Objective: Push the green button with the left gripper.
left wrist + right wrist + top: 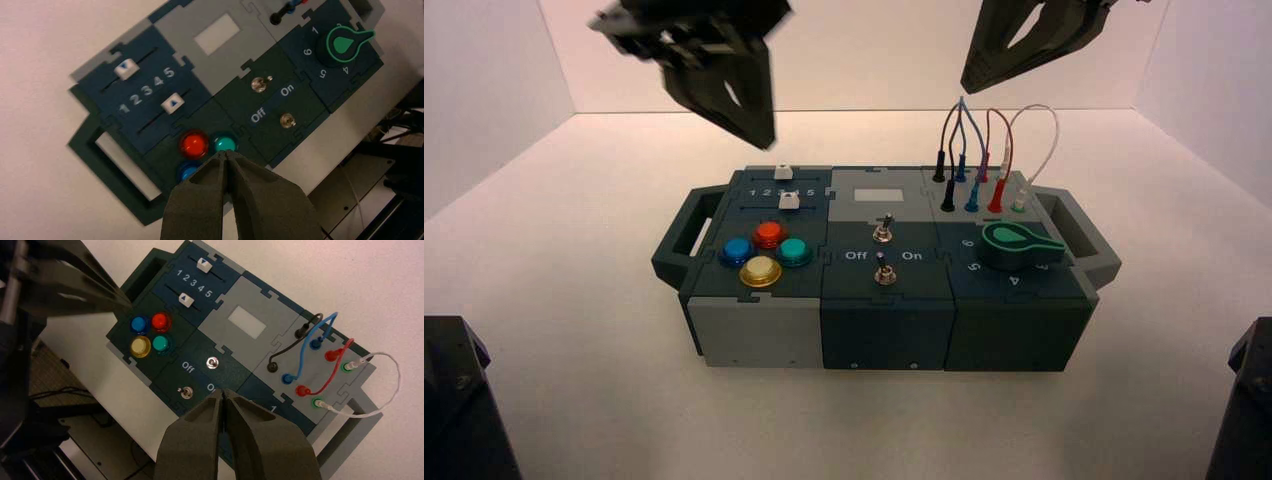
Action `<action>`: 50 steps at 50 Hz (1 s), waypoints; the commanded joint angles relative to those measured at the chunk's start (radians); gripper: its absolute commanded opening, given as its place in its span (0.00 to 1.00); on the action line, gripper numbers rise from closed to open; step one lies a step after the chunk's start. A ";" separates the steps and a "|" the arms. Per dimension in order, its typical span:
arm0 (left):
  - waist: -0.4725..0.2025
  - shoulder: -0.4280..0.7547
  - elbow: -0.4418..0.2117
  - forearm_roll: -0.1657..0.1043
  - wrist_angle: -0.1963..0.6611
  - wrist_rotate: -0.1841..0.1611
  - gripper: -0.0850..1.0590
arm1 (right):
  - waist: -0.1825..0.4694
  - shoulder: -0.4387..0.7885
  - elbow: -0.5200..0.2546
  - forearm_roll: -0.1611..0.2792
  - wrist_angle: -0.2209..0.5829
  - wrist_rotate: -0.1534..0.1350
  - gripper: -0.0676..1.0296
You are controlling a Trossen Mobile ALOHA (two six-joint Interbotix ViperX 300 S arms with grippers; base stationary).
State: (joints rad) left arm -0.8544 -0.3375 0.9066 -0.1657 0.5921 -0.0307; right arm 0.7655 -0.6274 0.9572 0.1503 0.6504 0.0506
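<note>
The left hand (226, 154) hangs above the box (754, 335) with fingers pressed together, gripping nothing, tips well above the green button (224, 143) — beside red (194, 144) and blue (188, 172) — while the right hand (972, 80) waits high, likewise closed.

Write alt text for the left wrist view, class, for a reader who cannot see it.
The left gripper, fingers closed, hangs above the green button, not yet touching. The red button and blue button sit beside it on the box.
</note>
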 commanded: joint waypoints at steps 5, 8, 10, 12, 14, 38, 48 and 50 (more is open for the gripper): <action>-0.009 0.069 -0.031 -0.003 -0.014 -0.002 0.05 | -0.002 -0.012 -0.032 -0.002 -0.008 -0.002 0.04; -0.014 0.083 -0.031 -0.005 -0.014 -0.002 0.05 | -0.003 -0.015 -0.031 -0.002 -0.006 -0.002 0.04; -0.018 0.092 -0.031 -0.003 -0.017 -0.002 0.05 | -0.003 -0.017 -0.031 -0.002 -0.006 -0.002 0.04; -0.023 0.103 -0.031 -0.005 -0.020 0.000 0.05 | -0.003 -0.017 -0.031 -0.002 -0.006 -0.002 0.04; -0.026 0.112 -0.031 -0.005 -0.023 0.000 0.05 | -0.003 -0.018 -0.032 -0.002 -0.006 0.000 0.04; -0.055 0.187 -0.035 -0.003 -0.038 0.005 0.05 | -0.003 -0.025 -0.034 -0.002 -0.006 0.003 0.04; -0.057 0.222 -0.037 0.000 -0.046 0.012 0.05 | -0.003 -0.031 -0.032 -0.002 -0.006 0.003 0.04; -0.057 0.235 -0.037 0.000 -0.046 0.014 0.05 | -0.003 -0.031 -0.034 -0.002 -0.006 0.005 0.04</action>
State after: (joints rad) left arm -0.9081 -0.1058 0.8928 -0.1672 0.5522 -0.0199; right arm 0.7639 -0.6504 0.9557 0.1473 0.6504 0.0522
